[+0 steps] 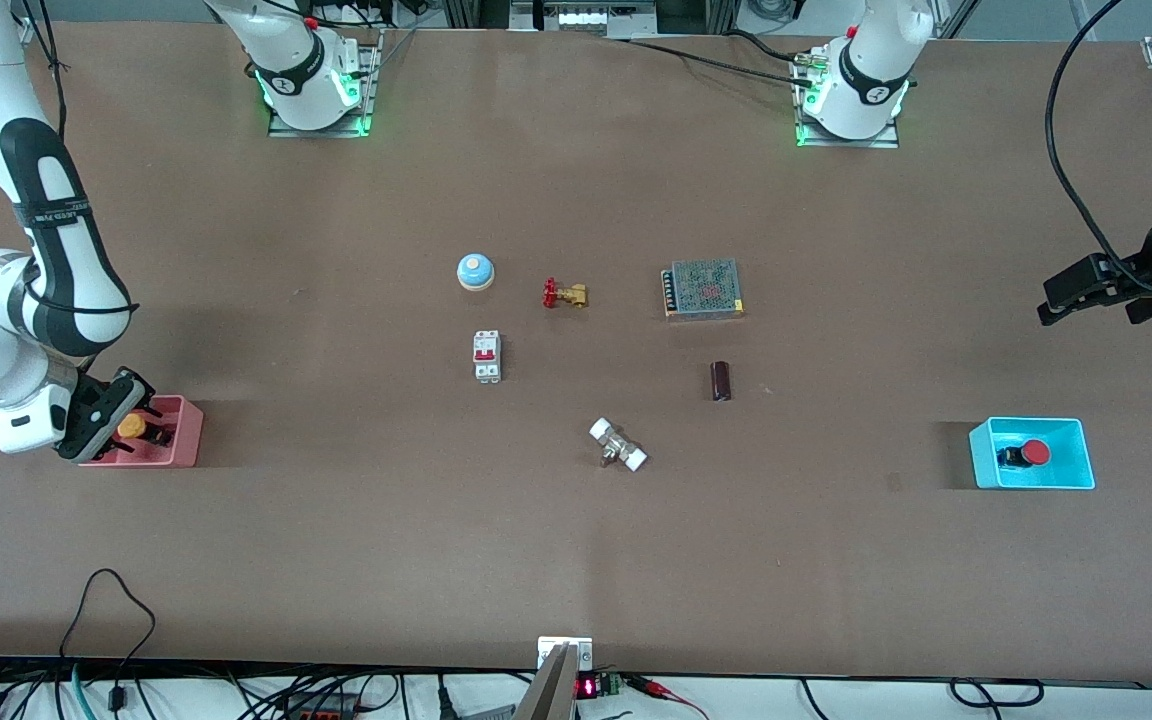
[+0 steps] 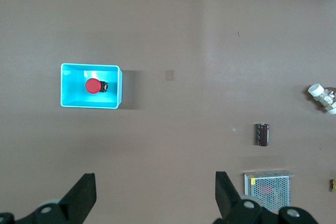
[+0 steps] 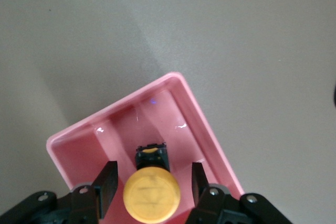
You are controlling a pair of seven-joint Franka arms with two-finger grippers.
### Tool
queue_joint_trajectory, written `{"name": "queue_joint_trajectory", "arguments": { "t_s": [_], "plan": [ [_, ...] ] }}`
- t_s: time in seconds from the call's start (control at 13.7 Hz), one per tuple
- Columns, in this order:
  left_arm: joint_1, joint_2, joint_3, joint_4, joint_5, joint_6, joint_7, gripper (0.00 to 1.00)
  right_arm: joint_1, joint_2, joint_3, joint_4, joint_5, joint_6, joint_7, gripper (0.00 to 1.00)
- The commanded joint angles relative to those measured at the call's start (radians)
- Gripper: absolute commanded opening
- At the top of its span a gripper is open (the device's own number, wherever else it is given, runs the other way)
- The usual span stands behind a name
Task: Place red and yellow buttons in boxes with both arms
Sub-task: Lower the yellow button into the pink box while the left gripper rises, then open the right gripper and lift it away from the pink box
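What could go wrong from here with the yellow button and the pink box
1. The right gripper has its fingers open around the yellow button inside the pink box; lifting out, a finger could catch the cap and drag it back out.
2. The fingers sit close to the box walls, so a sideways pull might shift or tip the box.

The left gripper waits open in the air; the red button lies in the cyan box.

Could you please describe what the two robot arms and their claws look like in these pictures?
Both arms are glossy white with black joint bands, on bases glowing green. The right arm's black two-finger claw has flat fingers with screw holes. The left arm's black two-finger claw looks alike; a black cable loops down to it.
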Motion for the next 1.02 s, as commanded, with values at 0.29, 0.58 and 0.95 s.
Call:
{"name": "queue_joint_trajectory", "arguments": {
  "t_s": [0.29,0.58,0.95],
  "plan": [
    [-0.002,-0.017,-0.001,0.005,-0.005,-0.035,0.011,1.00,-0.010,-0.176,0.016,-0.012,0.033,-0.096,-0.007,0.65],
    [-0.002,-0.020,-0.003,0.005,-0.001,-0.047,0.012,1.00,-0.001,-0.303,0.017,-0.014,0.041,-0.285,0.200,0.64],
    [-0.002,-0.034,-0.003,-0.004,-0.001,-0.058,0.014,1.00,0.091,-0.518,0.025,-0.040,0.036,-0.598,0.834,0.63]
  ]
}}
